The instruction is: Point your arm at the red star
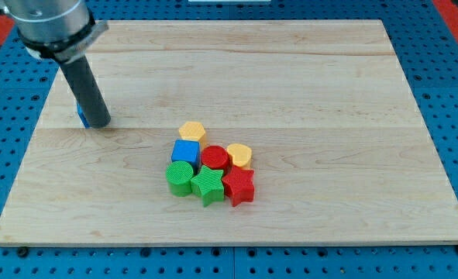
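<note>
The red star lies at the lower right of a tight cluster of blocks near the middle of the wooden board. My tip is far off to the view's upper left of it, touching the board. A small blue block sits right behind my tip on its left, mostly hidden by the rod, shape unclear.
The cluster also holds a green star, a green cylinder, a blue cube, a red cylinder, a yellow hexagon and a yellow heart-like block. A blue pegboard surrounds the board.
</note>
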Available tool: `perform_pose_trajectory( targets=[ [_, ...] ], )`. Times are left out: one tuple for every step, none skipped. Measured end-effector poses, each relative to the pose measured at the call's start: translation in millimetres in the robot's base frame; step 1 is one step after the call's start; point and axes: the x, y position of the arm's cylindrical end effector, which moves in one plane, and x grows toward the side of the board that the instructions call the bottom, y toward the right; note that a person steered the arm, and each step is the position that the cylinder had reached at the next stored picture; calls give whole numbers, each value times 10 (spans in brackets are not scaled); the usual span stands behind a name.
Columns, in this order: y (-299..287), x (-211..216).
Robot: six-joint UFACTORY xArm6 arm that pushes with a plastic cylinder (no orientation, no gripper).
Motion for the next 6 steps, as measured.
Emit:
perform_pose_trajectory(
  targets=[
    [-311,-232],
    [-347,1],
    [-336,729],
    [91,1162],
    [764,1486],
    [1371,1863]
  ],
)
